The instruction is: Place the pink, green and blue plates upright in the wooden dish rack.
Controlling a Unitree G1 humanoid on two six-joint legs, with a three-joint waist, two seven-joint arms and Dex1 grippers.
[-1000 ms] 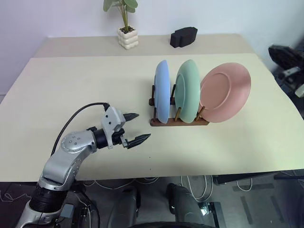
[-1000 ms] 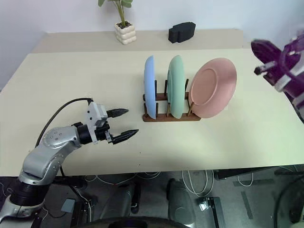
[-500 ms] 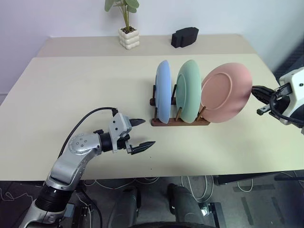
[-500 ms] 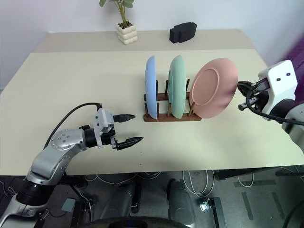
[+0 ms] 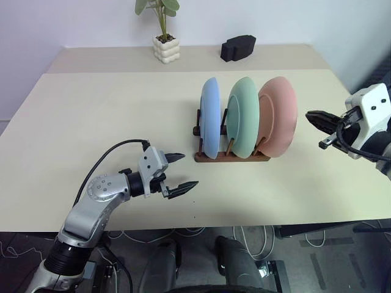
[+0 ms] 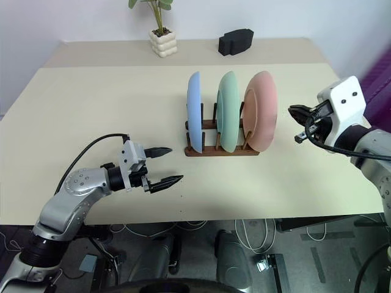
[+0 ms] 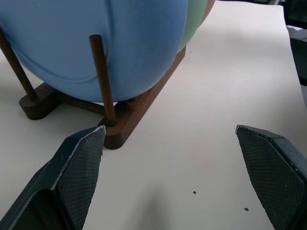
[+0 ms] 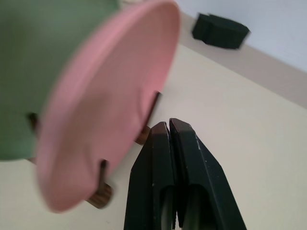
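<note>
I saw big beige tabletop (image 5: 91, 110) | small dark brown wooden peg rack (image 5: 231, 156) sat mid-table w/ round blue plate (image 5: 209, 116), green plate (image 5: 244, 116), pink plate (image 5: 278, 116) all upright in it | L gripper (image 5: 179, 172) hovered near rack's L end, fingers wide apart | R gripper (image 6: 293, 112) just R of pink plate, fingers pressed together, empty.

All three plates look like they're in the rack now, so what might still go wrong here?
1. The right gripper, shut, sits close beside the pink plate. A small nudge might tip that plate out of the wooden dish rack.
2. The pink plate stands at the rack's end with only the end pegs on its outer side, so it looks the least supported.
3. The left gripper, open, is near the rack's other end by the blue plate; moving forward might shove the rack.
</note>
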